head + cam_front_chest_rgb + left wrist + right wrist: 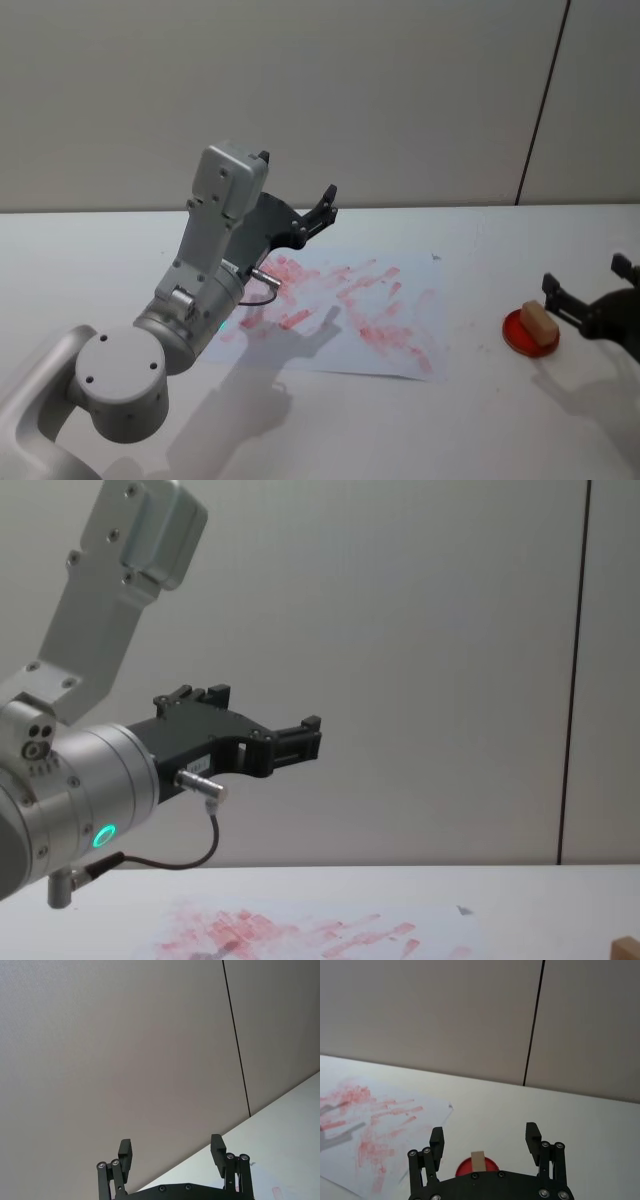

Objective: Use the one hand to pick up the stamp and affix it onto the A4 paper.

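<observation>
Now the stamp sits on a red pad, right of the paper. The right end effector hovers just beside it, spread and empty. The left end effector, also spread, hangs above the paper.

Bare table separates stamp from A4 paper, whose left part the raised left hand overhangs.

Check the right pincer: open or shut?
The right pincer is open: fingers wide apart, stamp ungripped on the red pad.
</observation>
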